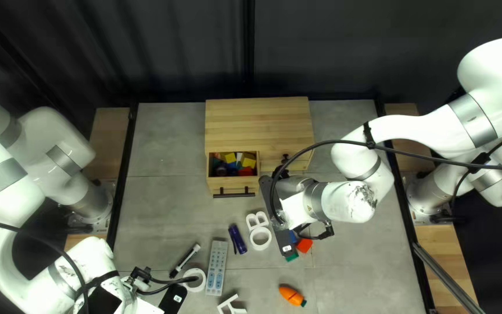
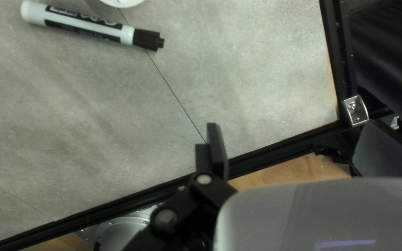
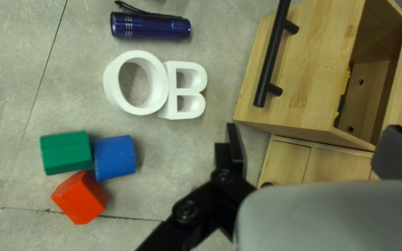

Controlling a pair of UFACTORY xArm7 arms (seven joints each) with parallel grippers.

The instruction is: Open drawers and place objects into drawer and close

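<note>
Drawer stands pulled out, ready for the loose things in front of it

The drawer juts from the wooden cabinet, its dark handle facing the strewn things, so the inside can be reached from above. Coloured blocks already lie in it, which suggests it is the one to fill. A closed drawer sits beside it, perhaps to be opened in turn.

The right claw hangs near the drawer's front corner, fingers spread wide with nothing between them; that placing would suit either a pick-up or a move to the handle. The left claw is well apart from the drawer, over the surface's edge, its fingers also wide apart and empty, probably to keep out of the other arm's way.

Just in front of the drawer lie a white B and a white O, touching, with a flashlight near. Farther out, a green block, a blue block and a red block are bunched so tightly that a finger could nudge a neighbour. Farther off are the remote, the marker and a toy carrot. The long remote may need laying lengthwise to let the drawer shut.
</note>
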